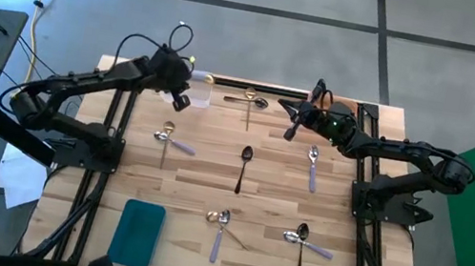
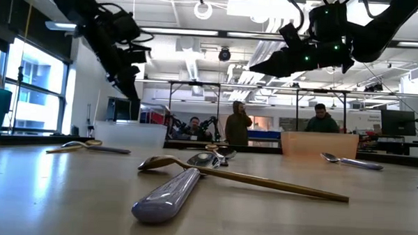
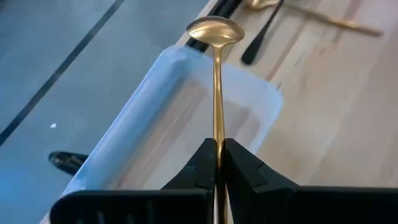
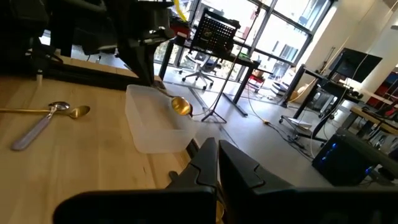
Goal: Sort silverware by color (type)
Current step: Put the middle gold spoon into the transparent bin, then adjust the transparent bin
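Gold spoon pinched in left claw, bowl pointing away, above clear tray. Right claw closed, empty.

A clear plastic tray sits at the far edge of the wooden table, towards its left corner. A teal tray lies near the front left corner. Beyond the table, three people are in the room, one at a desk.
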### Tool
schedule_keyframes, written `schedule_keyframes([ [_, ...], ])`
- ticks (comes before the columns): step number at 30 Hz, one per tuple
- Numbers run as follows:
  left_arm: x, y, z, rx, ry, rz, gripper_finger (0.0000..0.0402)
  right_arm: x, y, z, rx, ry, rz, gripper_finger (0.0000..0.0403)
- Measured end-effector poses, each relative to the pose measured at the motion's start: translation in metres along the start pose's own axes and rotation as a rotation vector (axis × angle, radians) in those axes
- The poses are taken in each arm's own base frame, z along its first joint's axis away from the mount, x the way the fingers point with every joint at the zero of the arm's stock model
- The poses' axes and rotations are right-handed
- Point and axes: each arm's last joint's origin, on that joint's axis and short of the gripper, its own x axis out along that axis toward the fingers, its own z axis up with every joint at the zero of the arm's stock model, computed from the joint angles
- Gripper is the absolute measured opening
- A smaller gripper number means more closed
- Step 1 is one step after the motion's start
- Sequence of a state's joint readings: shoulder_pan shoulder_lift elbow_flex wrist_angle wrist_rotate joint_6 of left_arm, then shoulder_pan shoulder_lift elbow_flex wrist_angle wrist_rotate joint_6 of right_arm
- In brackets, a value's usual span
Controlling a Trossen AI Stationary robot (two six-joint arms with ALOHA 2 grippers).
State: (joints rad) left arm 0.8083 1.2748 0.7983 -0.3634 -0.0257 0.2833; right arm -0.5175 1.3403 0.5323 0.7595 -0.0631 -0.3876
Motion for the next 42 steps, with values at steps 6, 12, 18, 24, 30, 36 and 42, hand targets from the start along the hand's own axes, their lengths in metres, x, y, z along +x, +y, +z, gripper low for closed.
schedule_keyframes([
  [6,0.017,0.016,-0.017,-0.069,0.056,-0.051,0.0003,0.0,-0.002,0.0,-0.025,-0.007,-0.007,0.0],
  [12,0.04,0.021,-0.026,-0.112,0.121,-0.067,0.0003,-0.001,-0.009,-0.002,-0.016,0.002,-0.034,0.0],
  [18,0.058,0.02,-0.033,-0.123,0.17,-0.082,0.0003,-0.001,-0.01,-0.003,-0.013,0.009,-0.038,0.0],
  [24,0.063,0.02,-0.035,-0.144,0.181,-0.082,0.0011,-0.001,-0.01,-0.004,-0.008,0.014,-0.035,0.0],
  [30,0.063,0.02,-0.034,-0.158,0.18,-0.079,0.0065,-0.001,-0.01,-0.004,0.007,0.014,-0.035,0.0],
  [36,0.061,0.016,-0.032,-0.151,0.174,-0.078,0.0111,-0.001,-0.009,-0.005,0.008,0.029,-0.029,0.0],
  [42,0.044,0.009,-0.02,-0.1,0.114,-0.025,0.0113,-0.001,-0.009,-0.005,0.027,0.028,-0.029,0.0],
])
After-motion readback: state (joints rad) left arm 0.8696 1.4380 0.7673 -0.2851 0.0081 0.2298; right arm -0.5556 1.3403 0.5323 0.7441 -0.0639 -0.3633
